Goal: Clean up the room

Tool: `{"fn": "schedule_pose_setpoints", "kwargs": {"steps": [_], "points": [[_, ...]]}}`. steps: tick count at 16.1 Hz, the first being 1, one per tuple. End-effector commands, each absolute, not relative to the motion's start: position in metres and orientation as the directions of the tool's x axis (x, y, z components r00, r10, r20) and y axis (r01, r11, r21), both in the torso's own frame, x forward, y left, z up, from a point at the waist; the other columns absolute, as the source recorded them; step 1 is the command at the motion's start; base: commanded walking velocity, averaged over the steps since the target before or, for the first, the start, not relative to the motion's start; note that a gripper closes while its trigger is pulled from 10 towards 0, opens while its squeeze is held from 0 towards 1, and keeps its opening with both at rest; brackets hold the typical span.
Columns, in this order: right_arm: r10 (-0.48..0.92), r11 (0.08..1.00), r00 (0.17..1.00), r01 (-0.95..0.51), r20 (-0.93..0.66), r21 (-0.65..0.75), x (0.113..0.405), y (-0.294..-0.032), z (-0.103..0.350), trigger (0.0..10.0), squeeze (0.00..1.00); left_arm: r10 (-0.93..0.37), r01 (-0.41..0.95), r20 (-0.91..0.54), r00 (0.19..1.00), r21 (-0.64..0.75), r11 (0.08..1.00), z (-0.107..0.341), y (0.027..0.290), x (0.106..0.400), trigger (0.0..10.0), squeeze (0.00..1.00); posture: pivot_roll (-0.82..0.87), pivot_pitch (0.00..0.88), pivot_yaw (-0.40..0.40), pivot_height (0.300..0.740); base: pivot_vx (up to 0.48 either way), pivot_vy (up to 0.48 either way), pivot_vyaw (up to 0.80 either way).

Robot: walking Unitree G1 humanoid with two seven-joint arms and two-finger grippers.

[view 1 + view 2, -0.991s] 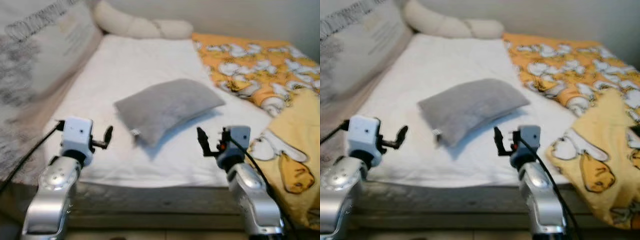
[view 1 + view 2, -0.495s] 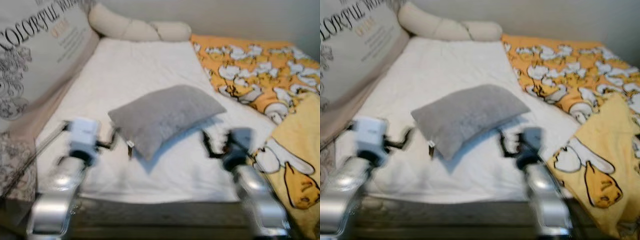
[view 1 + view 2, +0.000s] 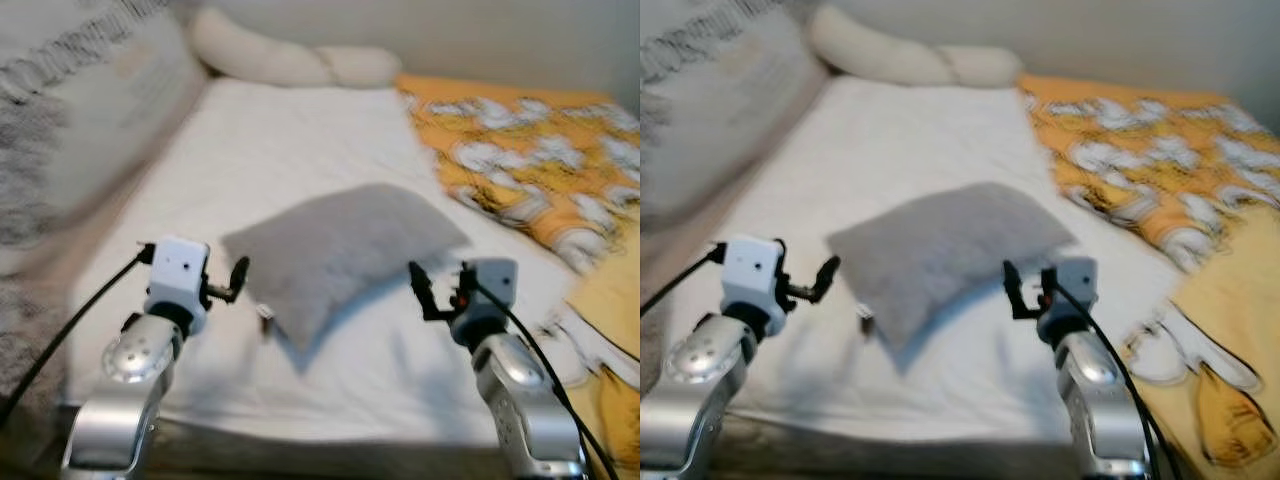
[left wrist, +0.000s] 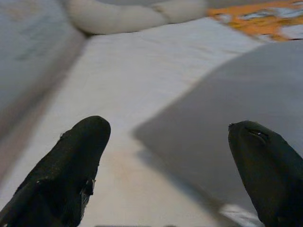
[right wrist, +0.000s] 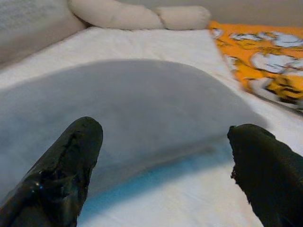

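grey pillow [image 3: 340,250] between spread left gripper [image 3: 238,280] and right gripper [image 3: 420,290]; no legible writing.

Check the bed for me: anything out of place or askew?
Yes. The grey pillow lies diagonally mid-mattress, away from the cream cushion at the head. The orange blanket is rumpled to the right. Both end effectors, left and right, flank the pillow, open.

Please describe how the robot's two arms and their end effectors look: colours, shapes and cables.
Both arms are silver metal with rounded joints. The left end effector has a white boxy housing; the right end effector has a grey housing with a small red detail. Each carries two long black fingers, and a black cable runs along each arm.
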State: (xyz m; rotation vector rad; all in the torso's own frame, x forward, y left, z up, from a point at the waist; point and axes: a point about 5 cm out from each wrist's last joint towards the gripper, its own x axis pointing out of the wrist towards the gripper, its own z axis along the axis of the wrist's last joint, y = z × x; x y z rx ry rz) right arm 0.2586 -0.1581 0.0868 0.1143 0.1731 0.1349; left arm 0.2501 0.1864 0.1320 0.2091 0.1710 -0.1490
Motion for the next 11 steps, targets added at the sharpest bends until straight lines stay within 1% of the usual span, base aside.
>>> {"fn": "schedule_pose_setpoints", "kwargs": {"steps": [1, 2, 9, 11], "points": [[0.155, 0.98, 0.977, -0.133, -0.147, 0.15, 0.2608, -0.1524, 0.0907, 10.0, 0.0, -0.116, 0.152, -0.178, 0.977, 0.206, 0.967, 0.1341, 0.1905, 0.2496, 10.0, 0.0, 0.04, 0.0, -0.052, 0.74, 0.315, 0.0, 0.0], [0.157, 0.981, 0.976, -0.137, -0.149, 0.135, 0.2606, -0.1527, 0.0905, 10.0, 0.0, -0.116, 0.153, -0.178, 0.977, 0.207, 0.966, 0.1339, 0.1905, 0.2492, 10.0, 0.0, 0.04, 0.0, -0.052, 0.74, 0.296, 0.0, 0.0], [0.154, 0.982, 0.975, -0.134, -0.158, 0.133, 0.2595, -0.153, 0.089, 10.0, 0.0, -0.132, 0.171, -0.183, 0.974, 0.22, 0.96, 0.1329, 0.1888, 0.2478, 10.0, 0.0, 0.04, 0.0, -0.05, 0.74, 0.0, 0.0, 0.0], [0.142, 0.98, 0.976, -0.116, -0.163, 0.161, 0.2591, -0.1553, 0.089, 10.0, 0.0, -0.134, 0.176, -0.187, 0.973, 0.229, 0.957, 0.1333, 0.1895, 0.2473, 10.0, 0.0, 0.03, 0.0, -0.046, 0.74, 0.0, 0.0, 0.0]]}}
